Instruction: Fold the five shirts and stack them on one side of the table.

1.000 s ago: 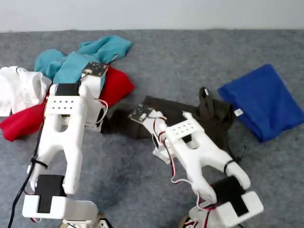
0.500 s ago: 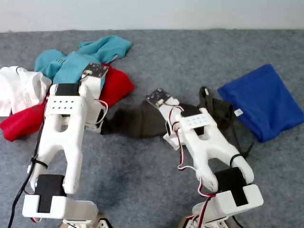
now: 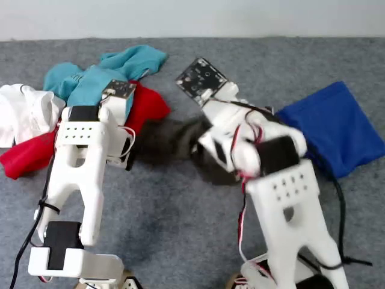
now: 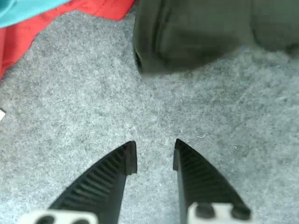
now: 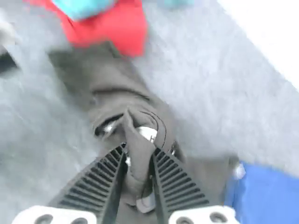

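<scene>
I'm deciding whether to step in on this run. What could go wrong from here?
1. The right gripper is shut on only a thin fold of the dark shirt; it may slip out.
2. The dark shirt lies right by the folded blue shirt and the red shirt; pulling could drag either along.
3. The left gripper is open over bare carpet, so the shirt, held at one spot, may bunch.

A robotics lab bench: the table (image 3: 174, 241) is covered in grey felt-like cloth, a plain white wall (image 3: 252, 18) runs along 12 o'clock, and the white plastic left arm (image 3: 78, 174) and right arm (image 3: 292, 211), based at 7 and 5 o'clock, carry loose wiring (image 3: 242, 211) and bare circuit boards (image 3: 201, 79).
</scene>
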Robot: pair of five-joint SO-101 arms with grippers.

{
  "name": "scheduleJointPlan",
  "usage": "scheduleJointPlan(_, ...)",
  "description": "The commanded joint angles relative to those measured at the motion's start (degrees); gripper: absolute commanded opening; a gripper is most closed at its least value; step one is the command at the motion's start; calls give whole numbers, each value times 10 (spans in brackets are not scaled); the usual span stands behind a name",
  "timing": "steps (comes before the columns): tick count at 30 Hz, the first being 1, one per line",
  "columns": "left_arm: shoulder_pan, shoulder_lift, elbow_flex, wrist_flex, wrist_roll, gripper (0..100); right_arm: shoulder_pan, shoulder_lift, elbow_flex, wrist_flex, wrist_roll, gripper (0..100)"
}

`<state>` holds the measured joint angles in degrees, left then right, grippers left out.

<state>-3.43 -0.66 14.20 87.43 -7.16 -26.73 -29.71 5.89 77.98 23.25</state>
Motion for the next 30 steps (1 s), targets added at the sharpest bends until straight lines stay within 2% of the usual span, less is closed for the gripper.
scheduleJointPlan(1,-4,-3,-19,5,4,137,-65,-17,-30,-37,-64,9)
scheduleJointPlan(4,-25,-3,-22,18,3,137,-95,13,-41,-82,-92,9)
scheduleJointPlan(7,-76,-3,-22,18,3,137,-108,66,-68,-114,-123,9)
scheduleJointPlan(14,-161,-3,-47,28,4,137,-114,263,-78,-255,-270,15)
scheduleJointPlan(16,-165,-3,-57,40,4,137,-127,324,-91,-286,-268,16)
scheduleJointPlan(19,-164,-3,-62,45,4,137,-137,410,-128,-283,-216,65)
scheduleJointPlan(24,-164,-3,-60,45,4,137,-118,516,-251,-178,-189,249)
scheduleJointPlan(28,-163,-3,-59,45,4,137,-118,515,-397,34,-177,355)
scheduleJointPlan(30,-162,-2,-58,45,3,137,-111,505,-472,131,-131,374)
